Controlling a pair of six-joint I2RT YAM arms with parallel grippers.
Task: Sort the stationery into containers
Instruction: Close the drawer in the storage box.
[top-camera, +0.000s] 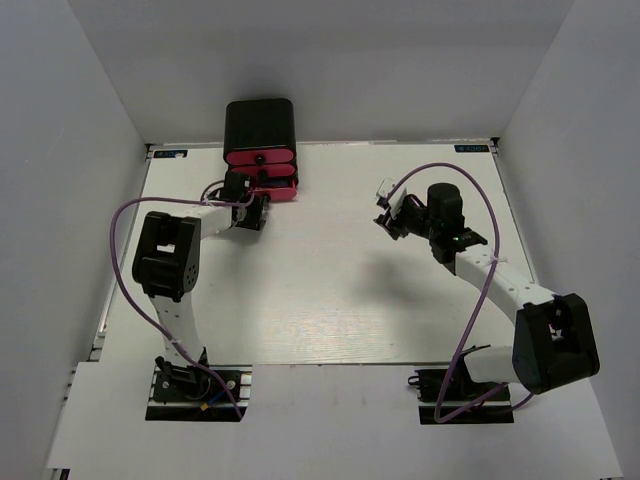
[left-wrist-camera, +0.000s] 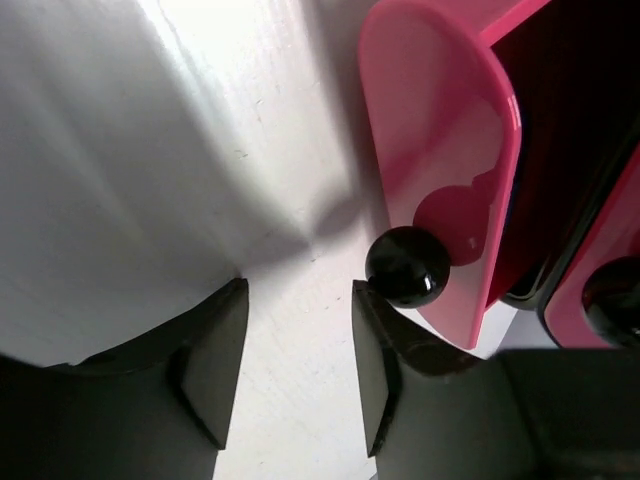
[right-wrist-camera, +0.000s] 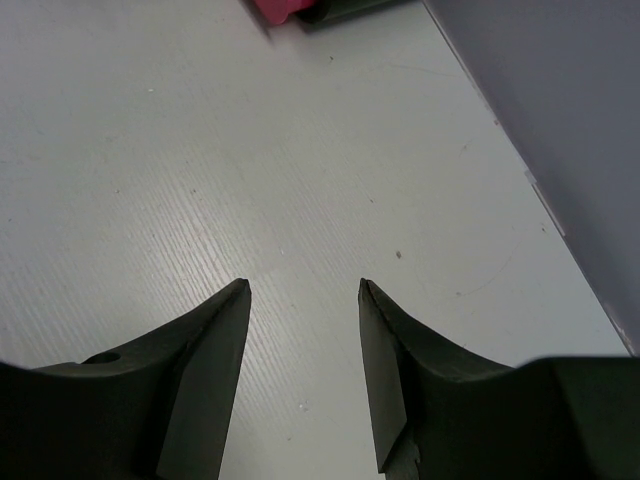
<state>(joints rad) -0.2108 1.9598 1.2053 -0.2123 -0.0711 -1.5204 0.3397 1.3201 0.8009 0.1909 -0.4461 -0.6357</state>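
- The black box (top-camera: 259, 122) stood at the far edge of the table (top-camera: 320, 300), with its three pink drawers (top-camera: 262, 170) facing the arms.
- The left gripper (left-wrist-camera: 299, 288) had its fingers spread and held nothing. One fingertip (left-wrist-camera: 370, 330) lay just beside the black knob (left-wrist-camera: 405, 266) of a drawer front (left-wrist-camera: 440, 140) that stood proud of its neighbour.
- The right gripper (right-wrist-camera: 304, 285) was likewise spread and held nothing above the table surface, well apart from the box. A pink corner (right-wrist-camera: 275, 8) showed at the top of its wrist view.
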